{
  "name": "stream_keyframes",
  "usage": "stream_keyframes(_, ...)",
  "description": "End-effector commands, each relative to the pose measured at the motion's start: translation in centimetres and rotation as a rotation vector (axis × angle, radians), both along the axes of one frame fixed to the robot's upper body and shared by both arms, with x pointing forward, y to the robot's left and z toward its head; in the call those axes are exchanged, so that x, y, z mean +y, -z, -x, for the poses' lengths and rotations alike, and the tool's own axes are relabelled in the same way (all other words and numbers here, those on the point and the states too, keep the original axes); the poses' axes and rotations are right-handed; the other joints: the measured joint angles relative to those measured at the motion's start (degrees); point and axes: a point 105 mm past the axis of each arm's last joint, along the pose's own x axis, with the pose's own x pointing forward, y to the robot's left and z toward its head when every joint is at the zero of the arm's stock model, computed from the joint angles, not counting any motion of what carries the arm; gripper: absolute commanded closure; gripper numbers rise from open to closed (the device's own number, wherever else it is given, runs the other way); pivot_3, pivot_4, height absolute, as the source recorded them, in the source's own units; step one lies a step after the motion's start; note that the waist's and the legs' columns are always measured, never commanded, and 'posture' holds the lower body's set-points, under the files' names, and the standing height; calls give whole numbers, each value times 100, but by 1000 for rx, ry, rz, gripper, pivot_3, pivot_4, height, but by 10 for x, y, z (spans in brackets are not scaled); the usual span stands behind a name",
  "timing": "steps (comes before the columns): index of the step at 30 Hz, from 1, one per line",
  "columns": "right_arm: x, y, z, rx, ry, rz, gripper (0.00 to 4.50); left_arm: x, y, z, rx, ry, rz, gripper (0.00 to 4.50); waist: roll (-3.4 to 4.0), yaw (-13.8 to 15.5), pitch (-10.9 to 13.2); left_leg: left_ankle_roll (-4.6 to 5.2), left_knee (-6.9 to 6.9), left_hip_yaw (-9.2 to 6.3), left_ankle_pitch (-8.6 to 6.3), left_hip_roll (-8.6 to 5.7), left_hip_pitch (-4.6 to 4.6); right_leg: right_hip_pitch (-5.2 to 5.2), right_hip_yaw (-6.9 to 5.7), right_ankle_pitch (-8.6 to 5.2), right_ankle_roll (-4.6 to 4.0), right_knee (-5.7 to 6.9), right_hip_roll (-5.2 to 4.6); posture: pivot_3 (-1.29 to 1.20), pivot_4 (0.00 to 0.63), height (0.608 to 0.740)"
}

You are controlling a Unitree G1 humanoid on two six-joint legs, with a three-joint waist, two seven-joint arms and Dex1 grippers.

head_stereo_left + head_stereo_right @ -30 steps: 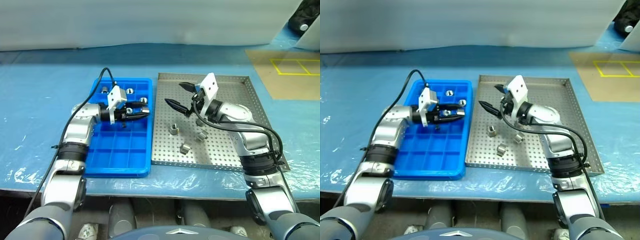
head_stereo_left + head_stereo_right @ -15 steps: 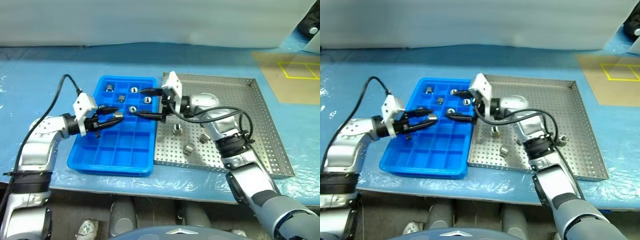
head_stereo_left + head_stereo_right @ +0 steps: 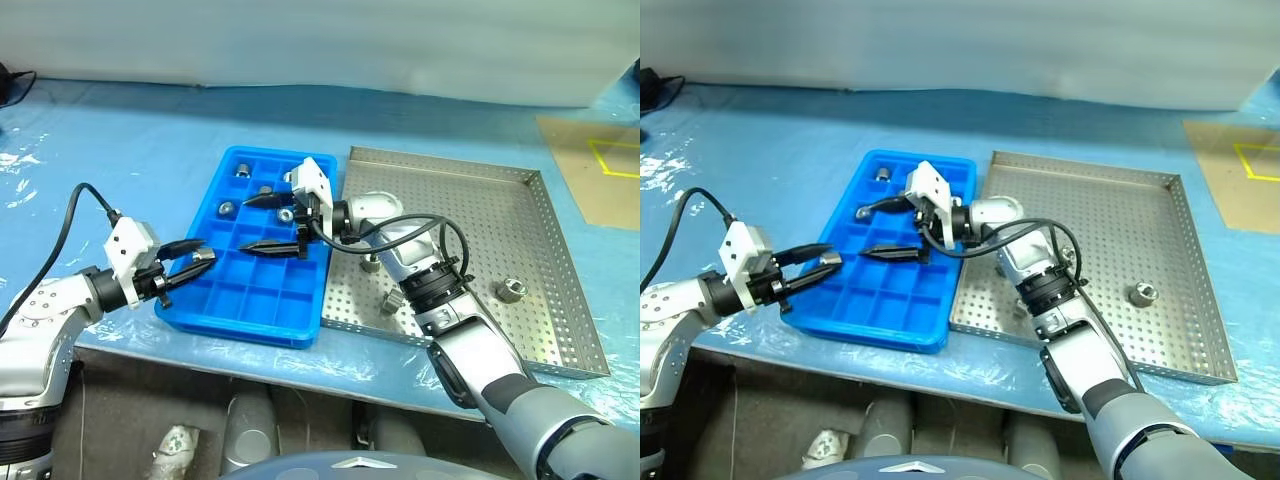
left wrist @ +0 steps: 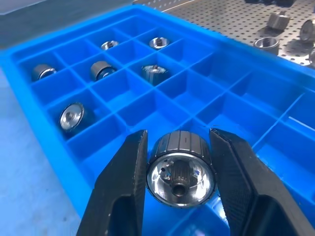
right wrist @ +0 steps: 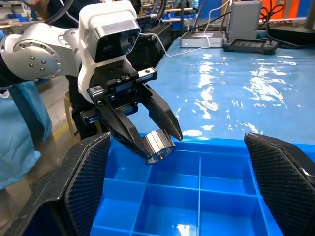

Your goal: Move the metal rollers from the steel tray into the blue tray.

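Observation:
My left gripper (image 3: 196, 259) hangs at the near left edge of the blue tray (image 3: 240, 331), shut on a shiny metal roller (image 4: 180, 168). That roller (image 5: 158, 146) sits between the black fingers (image 4: 123, 189), just above the tray's near compartments. Several rollers (image 3: 228, 209) lie in the blue tray's far compartments. My right gripper (image 3: 264, 223) reaches sideways over the middle of the blue tray, open and holding nothing, facing the left gripper. The steel tray (image 3: 480, 225) lies to the right, with four rollers (image 3: 511, 290) on its perforated floor.
Both trays rest side by side on a table covered in blue film (image 3: 120, 150). A black cable (image 3: 75, 205) loops from my left wrist. A brown board with yellow lines (image 3: 600, 165) lies at the far right.
The camera has swung left. My right gripper has moved from above the steel tray to over the blue tray, staying open. The left gripper has drawn back to the tray's near left edge.

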Motion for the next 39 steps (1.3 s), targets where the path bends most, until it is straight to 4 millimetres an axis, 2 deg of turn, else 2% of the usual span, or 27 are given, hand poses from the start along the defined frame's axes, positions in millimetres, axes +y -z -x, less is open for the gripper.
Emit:
stream_keyframes(1, 3, -13, 0, -55, -20, -21, 0, 7, -4, -3, -41, -45, -6, 2877, 0, 6, 0, -2, 0, -4, 1, 0, -1, 0, -1, 0, 0, 1, 0, 346, 150, 740)
stream_keyframes(7, -3, -10, -3, -66, 13, -15, 0, 2, 4, -9, -15, -38, 15, 2877, 0, 11, 0, -19, 1, -27, 11, 0, -1, 0, -1, -7, -10, 21, 3, 317, 150, 740)
stream_keyframes(10, -6, -9, -5, -67, 32, -15, 0, 6, 12, -13, -4, -44, -12, 2877, 0, 4, 0, -23, 1, -33, 14, 0, 0, 0, -1, -9, -13, 30, 3, 296, 150, 740)
stream_keyframes(16, -10, -10, -8, -72, 71, -20, 0, 13, 18, -24, -17, -69, -53, 916, -1, -14, -1, -31, 3, -38, 19, 0, 3, -1, -1, -9, -14, 42, 5, 269, 150, 740)
stream_keyframes(20, -14, -9, -10, -76, 95, -20, 0, 2, 7, -32, -65, -28, -44, 916, -1, -11, -1, -44, 4, -42, 27, 0, 2, 0, -2, -9, -14, 46, 5, 254, 150, 740)
stream_keyframes(24, -17, -9, -12, -78, 114, -22, 0, -18, -11, -43, -134, 21, -12, 916, -1, -14, -1, -52, 5, -44, 32, 0, 2, 0, -2, -9, -15, 50, 4, 222, 150, 740)
stream_keyframes(29, -33, -12, -15, -87, 159, -15, 0, -53, -29, -57, -164, 162, 32, 916, -3, -36, -2, -63, 13, -43, 38, -2, 0, 2, -1, -9, -15, 55, 4, 149, 150, 740)
stream_keyframes(34, -73, -12, -25, -97, 309, 13, 0, -104, -51, -85, -214, 361, 48, 916, -3, -36, -2, -79, 14, -43, 49, -4, -3, 9, 1, -9, -14, 56, 6, 29, 150, 740)
stream_keyframes(39, -111, -15, -30, -102, 479, 13, 0, -140, -52, -110, -193, 487, 36, 916, -5, -183, -3, -78, 22, -40, 49, -17, 5, 16, 8, -6, -10, 55, 3, -113, 150, 740)
